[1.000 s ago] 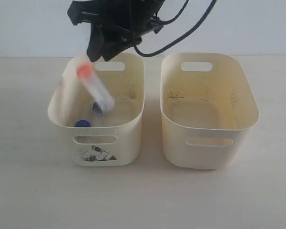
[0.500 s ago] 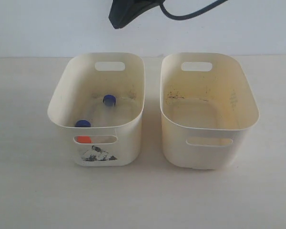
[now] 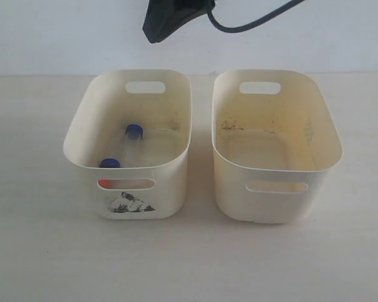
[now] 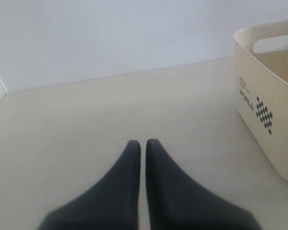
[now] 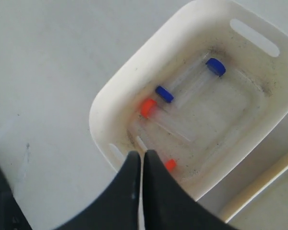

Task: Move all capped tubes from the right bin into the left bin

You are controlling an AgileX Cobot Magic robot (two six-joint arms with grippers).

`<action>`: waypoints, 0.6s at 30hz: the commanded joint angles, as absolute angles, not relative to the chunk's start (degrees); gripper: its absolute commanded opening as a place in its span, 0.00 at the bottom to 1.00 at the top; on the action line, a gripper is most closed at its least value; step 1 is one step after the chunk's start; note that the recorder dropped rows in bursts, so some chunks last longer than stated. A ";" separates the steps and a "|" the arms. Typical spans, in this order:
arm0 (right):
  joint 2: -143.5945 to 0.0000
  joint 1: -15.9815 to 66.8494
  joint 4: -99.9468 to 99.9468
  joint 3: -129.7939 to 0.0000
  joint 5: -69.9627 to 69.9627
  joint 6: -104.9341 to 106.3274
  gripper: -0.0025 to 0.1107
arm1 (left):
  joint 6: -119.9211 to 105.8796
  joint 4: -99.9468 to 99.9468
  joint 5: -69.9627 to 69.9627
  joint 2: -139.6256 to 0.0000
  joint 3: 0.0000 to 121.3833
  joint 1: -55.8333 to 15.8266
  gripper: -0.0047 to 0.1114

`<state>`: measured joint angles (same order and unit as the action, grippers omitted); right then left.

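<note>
Your right gripper (image 5: pixel 140 154) has its two jaws pressed together with nothing between them, and it hangs high above the left bin (image 5: pixel 116 94). Your left gripper (image 4: pixel 140 143) is also closed and empty, low over the bare table (image 4: pixel 86 110).

All four capped tubes (image 5: pixel 192 79) lie flat on the floor of the left bin. In the exterior view one blue cap (image 3: pixel 133 131) is near the middle, and the other blue cap (image 3: pixel 109 163) is in the 7 o'clock corner. An orange-red cap (image 3: pixel 104 183) shows through the front handle slot. The right bin (image 3: pixel 277 168), at 3 o'clock from the left one, shows only stains, so I judge the task complete.

The danger is one more descent. Closed jaws could strike the rim and push this light bin, or press on a tube. The tube bodies are clear and almost vanish against the cream floor, so only the caps mark them. They are round and will probably roll if the bin is knocked
</note>
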<state>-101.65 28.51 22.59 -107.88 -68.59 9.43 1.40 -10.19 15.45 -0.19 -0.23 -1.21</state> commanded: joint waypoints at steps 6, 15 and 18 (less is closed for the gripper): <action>-94.65 28.50 7.95 -107.93 -64.18 10.98 0.03 | 2.06 -10.13 14.99 -0.03 0.00 -1.14 0.08; -76.94 28.50 -5.70 -103.71 -57.70 3.34 0.03 | 2.06 -10.13 14.99 -0.03 0.00 -1.14 0.08; -70.22 27.44 -6.91 -94.89 -50.54 3.49 0.03 | 2.06 -10.13 14.99 -0.03 0.00 -1.14 0.08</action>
